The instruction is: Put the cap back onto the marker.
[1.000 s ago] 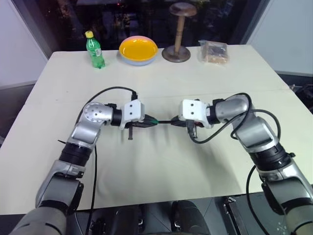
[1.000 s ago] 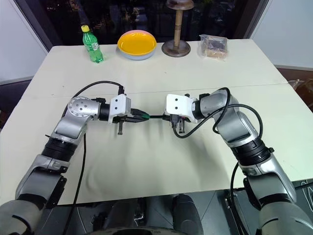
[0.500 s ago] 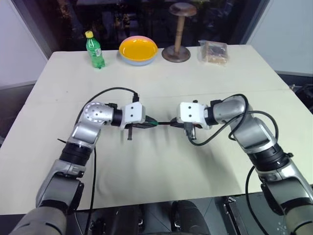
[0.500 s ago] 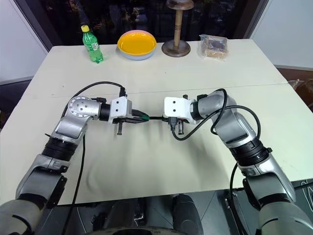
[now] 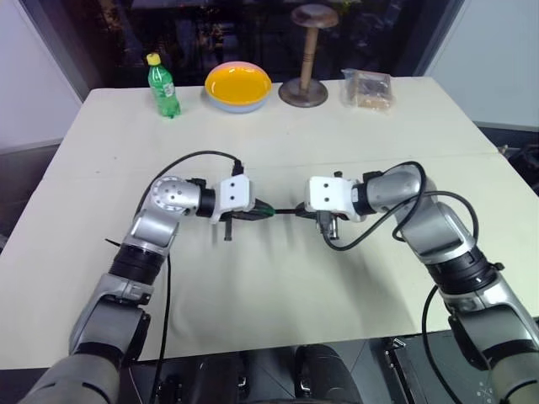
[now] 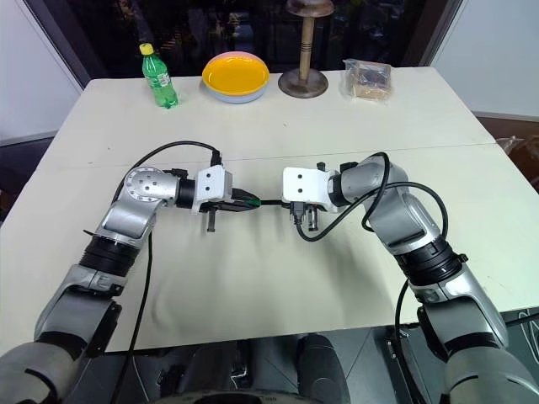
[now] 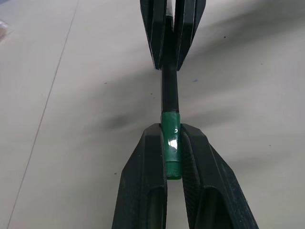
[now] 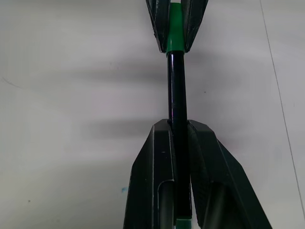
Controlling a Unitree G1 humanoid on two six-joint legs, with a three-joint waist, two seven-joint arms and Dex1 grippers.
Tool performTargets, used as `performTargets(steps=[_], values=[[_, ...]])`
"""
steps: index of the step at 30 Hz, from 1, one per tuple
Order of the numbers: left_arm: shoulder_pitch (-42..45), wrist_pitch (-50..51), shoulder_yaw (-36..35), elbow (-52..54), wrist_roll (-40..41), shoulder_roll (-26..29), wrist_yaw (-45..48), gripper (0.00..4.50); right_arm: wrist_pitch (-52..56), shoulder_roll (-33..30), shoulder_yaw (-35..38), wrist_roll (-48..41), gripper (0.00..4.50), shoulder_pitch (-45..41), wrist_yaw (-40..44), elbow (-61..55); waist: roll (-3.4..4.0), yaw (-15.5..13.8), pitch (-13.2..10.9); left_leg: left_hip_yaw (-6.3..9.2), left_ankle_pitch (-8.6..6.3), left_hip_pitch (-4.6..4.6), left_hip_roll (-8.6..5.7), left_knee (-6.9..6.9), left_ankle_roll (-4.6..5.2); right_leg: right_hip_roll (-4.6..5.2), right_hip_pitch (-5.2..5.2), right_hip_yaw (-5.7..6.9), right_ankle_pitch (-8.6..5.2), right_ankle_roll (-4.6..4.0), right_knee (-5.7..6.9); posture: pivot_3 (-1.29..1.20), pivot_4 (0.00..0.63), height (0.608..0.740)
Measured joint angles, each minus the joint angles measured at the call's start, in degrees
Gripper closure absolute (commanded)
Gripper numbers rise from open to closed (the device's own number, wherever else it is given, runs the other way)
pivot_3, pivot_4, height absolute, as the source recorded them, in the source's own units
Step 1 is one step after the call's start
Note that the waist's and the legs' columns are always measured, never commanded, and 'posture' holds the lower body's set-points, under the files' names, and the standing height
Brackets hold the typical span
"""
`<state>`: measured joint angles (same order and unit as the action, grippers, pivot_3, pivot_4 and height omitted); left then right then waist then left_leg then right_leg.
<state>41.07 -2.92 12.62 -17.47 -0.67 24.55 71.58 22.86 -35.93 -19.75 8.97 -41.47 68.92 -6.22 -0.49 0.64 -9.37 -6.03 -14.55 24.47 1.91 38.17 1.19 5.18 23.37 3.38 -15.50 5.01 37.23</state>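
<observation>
**Cap and marker meet between two clenched grippers**

Above the middle of the cream table (image 5: 354,135), the two arms face each other tip to tip. The left gripper (image 7: 172,143) is clenched on the small bright green plastic cap (image 7: 170,143), and the right gripper (image 8: 178,129) is clenched on the thin dark pen-like marker (image 8: 177,90).

The head views show the cap (image 5: 263,207) as a green speck at the left gripper (image 5: 253,211) and the marker (image 5: 286,210) as a short dark line running on to the right gripper (image 5: 313,212), at 3 o'clock from the cap; how the two join cannot be told there. The left wrist view makes it plain: the black shaft of the marker (image 7: 169,90) runs into the open end of the cap, the two in one line. The right wrist view adds that the marker passes between the right fingers (image 8: 159,171) and that a bit of green shows at its near end.

The head views alone take in the table's far edge, at 12 o'clock from the grippers:

- one green plastic bottle with a yellow lid (image 5: 163,87)
- one shallow yellow bowl with a pale rim (image 5: 238,86)
- one brown wooden stand with a round foot (image 5: 306,59)
- one clear packet with brown contents (image 5: 367,88)

One cap, one marker, two grippers.
</observation>
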Motion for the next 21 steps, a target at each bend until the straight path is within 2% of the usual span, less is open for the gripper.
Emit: performTargets(steps=[21], values=[[-1.36,4.87,-1.81,2.40,1.45,-1.05,0.16,4.50,-2.45,0.03,1.70,0.42,4.45,-0.01,1.29,0.72,0.00,0.00,0.00,0.00,0.00,0.00,0.01,0.00,0.00,0.00,0.00,0.00,0.00,0.00,0.00,0.00,0.150,0.740]])
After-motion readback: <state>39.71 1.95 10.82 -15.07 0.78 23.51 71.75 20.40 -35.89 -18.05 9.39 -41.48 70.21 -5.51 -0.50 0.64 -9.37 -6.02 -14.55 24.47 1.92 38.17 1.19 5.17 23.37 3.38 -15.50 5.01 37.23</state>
